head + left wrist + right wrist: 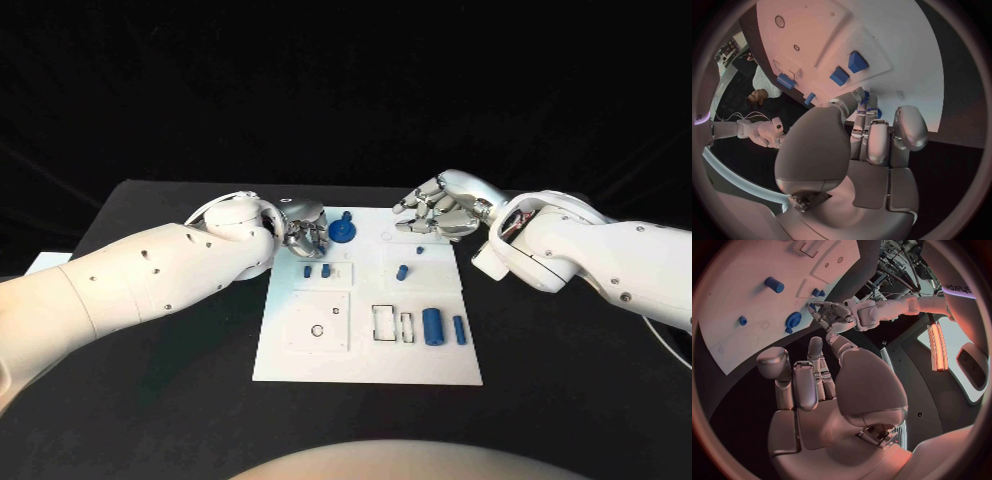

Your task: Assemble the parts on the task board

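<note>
White task board (303, 350) lying centre frame on the black table (159, 400). Left hand (302, 228) at the board's upper left corner, fingers touching a small blue part beside a round one; whether pinched, cannot tell. Right hand (441, 207) over the upper right corner, fingers loosely curled, holding nothing. Blue cylinders (433, 326) lower right.

On the black table (173, 400) the white task board (369, 352) was seen, its far edge flanked by the left hand (302, 227), set just beside a round blue part (342, 231), and by the right hand (441, 212), while two blue cylinders (444, 327) were laid near its right edge.
</note>
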Controlling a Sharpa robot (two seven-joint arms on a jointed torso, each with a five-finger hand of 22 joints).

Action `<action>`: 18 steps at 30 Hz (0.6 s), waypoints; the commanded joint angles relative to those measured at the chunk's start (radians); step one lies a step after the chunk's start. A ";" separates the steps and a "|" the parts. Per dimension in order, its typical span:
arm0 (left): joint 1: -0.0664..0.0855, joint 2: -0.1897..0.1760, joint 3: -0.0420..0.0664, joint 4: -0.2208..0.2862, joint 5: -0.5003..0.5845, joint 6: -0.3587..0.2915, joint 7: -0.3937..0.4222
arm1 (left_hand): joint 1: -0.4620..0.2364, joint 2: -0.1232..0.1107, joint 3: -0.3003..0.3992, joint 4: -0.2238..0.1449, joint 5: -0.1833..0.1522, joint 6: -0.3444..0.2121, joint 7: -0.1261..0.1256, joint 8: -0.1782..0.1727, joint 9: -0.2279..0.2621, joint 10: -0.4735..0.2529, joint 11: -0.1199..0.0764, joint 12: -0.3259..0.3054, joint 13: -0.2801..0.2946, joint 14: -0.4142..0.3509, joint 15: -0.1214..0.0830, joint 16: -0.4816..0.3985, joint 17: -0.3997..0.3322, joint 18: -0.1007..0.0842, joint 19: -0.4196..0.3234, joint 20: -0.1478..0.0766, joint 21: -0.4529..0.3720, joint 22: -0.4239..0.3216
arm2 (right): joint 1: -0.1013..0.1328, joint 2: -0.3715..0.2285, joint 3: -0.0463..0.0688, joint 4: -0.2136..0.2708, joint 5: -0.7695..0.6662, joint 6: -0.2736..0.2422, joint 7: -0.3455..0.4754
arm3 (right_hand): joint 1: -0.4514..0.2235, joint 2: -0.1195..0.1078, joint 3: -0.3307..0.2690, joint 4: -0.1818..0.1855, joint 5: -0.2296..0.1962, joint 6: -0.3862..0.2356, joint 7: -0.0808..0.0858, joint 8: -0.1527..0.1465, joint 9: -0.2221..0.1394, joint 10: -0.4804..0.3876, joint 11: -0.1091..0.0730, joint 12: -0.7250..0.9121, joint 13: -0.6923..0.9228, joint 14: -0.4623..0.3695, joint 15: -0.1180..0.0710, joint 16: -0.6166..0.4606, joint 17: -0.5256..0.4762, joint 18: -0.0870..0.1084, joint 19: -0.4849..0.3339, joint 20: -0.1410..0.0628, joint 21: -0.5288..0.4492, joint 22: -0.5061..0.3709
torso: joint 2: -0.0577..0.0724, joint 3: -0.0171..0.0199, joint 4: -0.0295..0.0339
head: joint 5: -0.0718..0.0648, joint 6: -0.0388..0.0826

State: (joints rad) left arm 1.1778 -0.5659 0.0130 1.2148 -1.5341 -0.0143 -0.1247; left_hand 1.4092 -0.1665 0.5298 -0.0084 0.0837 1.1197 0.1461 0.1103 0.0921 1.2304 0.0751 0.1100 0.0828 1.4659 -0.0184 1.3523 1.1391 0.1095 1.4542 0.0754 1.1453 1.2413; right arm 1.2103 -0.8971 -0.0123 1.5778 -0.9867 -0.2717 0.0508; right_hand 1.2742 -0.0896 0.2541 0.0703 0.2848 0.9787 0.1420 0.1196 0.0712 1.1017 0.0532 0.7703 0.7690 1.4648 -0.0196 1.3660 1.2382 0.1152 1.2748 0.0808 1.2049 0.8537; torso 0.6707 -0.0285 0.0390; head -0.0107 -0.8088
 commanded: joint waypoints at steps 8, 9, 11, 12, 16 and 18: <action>-0.002 0.004 -0.003 -0.004 0.000 0.029 -0.013 | -0.026 -0.013 0.007 0.004 -0.005 -0.035 0.011 -0.031 -0.014 -0.041 0.012 -0.033 -0.010 0.021 0.017 -0.008 -0.017 -0.017 -0.006 0.016 -0.012 -0.004 | -0.001 0.000 0.000 0.000 -0.002 0.012 0.006 | 0.005 0.003 0.006 0.003 0.006 -0.005 0.003 0.006 -0.001 -0.010 0.001 -0.007 -0.003 0.035 -0.004 -0.006 -0.001 0.015 -0.007 -0.001 -0.006 -0.002 | -0.001 0.0006 0.0004 | -0.001 -0.003; -0.002 0.004 -0.003 -0.004 0.001 0.028 -0.012 | -0.027 -0.014 0.007 0.004 -0.005 -0.036 0.011 -0.032 -0.015 -0.043 0.013 -0.035 -0.010 0.021 0.017 -0.008 -0.018 -0.017 -0.007 0.017 -0.013 -0.004 | -0.001 0.000 0.000 0.000 -0.002 0.012 0.006 | 0.005 0.003 0.006 0.003 0.006 -0.005 0.003 0.006 -0.001 -0.010 0.001 -0.007 -0.003 0.035 -0.004 -0.006 -0.001 0.015 -0.007 -0.001 -0.006 -0.002 | -0.001 0.0006 0.0005 | -0.001 -0.003; -0.002 0.003 -0.003 -0.004 0.002 0.026 -0.012 | -0.030 -0.018 0.007 0.004 -0.005 -0.039 0.013 -0.035 -0.016 -0.047 0.015 -0.038 -0.011 0.020 0.019 -0.009 -0.021 -0.017 -0.008 0.019 -0.016 -0.006 | -0.001 0.000 0.000 -0.001 -0.002 0.012 0.006 | 0.005 0.003 0.006 0.003 0.006 -0.006 0.003 0.006 -0.001 -0.010 0.001 -0.008 -0.004 0.035 -0.004 -0.006 -0.002 0.015 -0.007 -0.001 -0.006 -0.003 | -0.001 0.0001 0.0010 | -0.002 -0.004; -0.002 0.003 -0.003 -0.004 0.003 0.025 -0.012 | -0.031 -0.019 0.007 0.004 -0.005 -0.041 0.013 -0.037 -0.017 -0.049 0.016 -0.040 -0.011 0.019 0.020 -0.010 -0.023 -0.016 -0.009 0.019 -0.017 -0.006 | -0.001 0.000 0.000 -0.002 -0.002 0.011 0.006 | 0.005 0.003 0.006 0.003 0.006 -0.006 0.003 0.006 -0.001 -0.011 0.001 -0.009 -0.005 0.034 -0.004 -0.007 -0.002 0.016 -0.008 -0.001 -0.007 -0.005 | -0.001 0.0001 0.0011 | -0.002 -0.004; -0.002 -0.001 -0.003 -0.003 0.004 0.016 -0.012 | -0.037 -0.027 0.006 0.004 -0.003 -0.050 0.014 -0.043 -0.020 -0.059 0.019 -0.045 -0.013 0.016 0.022 -0.014 -0.033 -0.014 -0.012 0.022 -0.027 -0.012 | -0.001 -0.001 0.000 -0.006 -0.002 0.010 0.004 | 0.006 0.001 0.005 0.003 0.006 -0.009 0.004 0.005 -0.002 -0.017 0.002 -0.015 -0.012 0.033 -0.004 -0.009 -0.006 0.018 -0.014 0.000 -0.015 -0.019 | -0.001 -0.0001 0.0010 | 0.000 -0.003; -0.002 -0.003 -0.003 -0.003 0.005 0.010 -0.012 | -0.040 -0.030 0.005 0.005 -0.002 -0.061 0.014 -0.047 -0.023 -0.063 0.019 -0.046 -0.014 0.016 0.023 -0.015 -0.036 -0.013 -0.014 0.024 -0.030 -0.014 | -0.001 -0.001 0.000 -0.009 -0.002 0.009 0.003 | 0.007 0.000 0.006 0.003 0.006 -0.012 0.005 0.004 -0.003 -0.021 0.003 -0.018 -0.013 0.032 -0.003 -0.011 -0.007 0.020 -0.019 0.000 -0.022 -0.030 | -0.001 -0.0002 0.0013 | 0.000 -0.003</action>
State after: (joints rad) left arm 1.1753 -0.5684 0.0094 1.2103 -1.5335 -0.0026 -0.1349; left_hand 1.3797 -0.1963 0.5328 -0.0056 0.0838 1.0634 0.1594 0.0668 0.0699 1.1737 0.0928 0.0693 0.0703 1.4673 -0.0032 1.3416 1.1037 0.1095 1.4435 0.0932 1.1188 1.2283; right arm 1.2102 -0.8979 -0.0123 1.5704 -0.9867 -0.2714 0.0502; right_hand 1.2742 -0.0896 0.2543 0.0704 0.2848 0.9724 0.1453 0.1196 0.0698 1.0870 0.0568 0.7560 0.7558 1.4648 -0.0196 1.3600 1.2315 0.1167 1.2599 0.0809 1.1853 0.8241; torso 0.6700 -0.0284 0.0401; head -0.0117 -0.8128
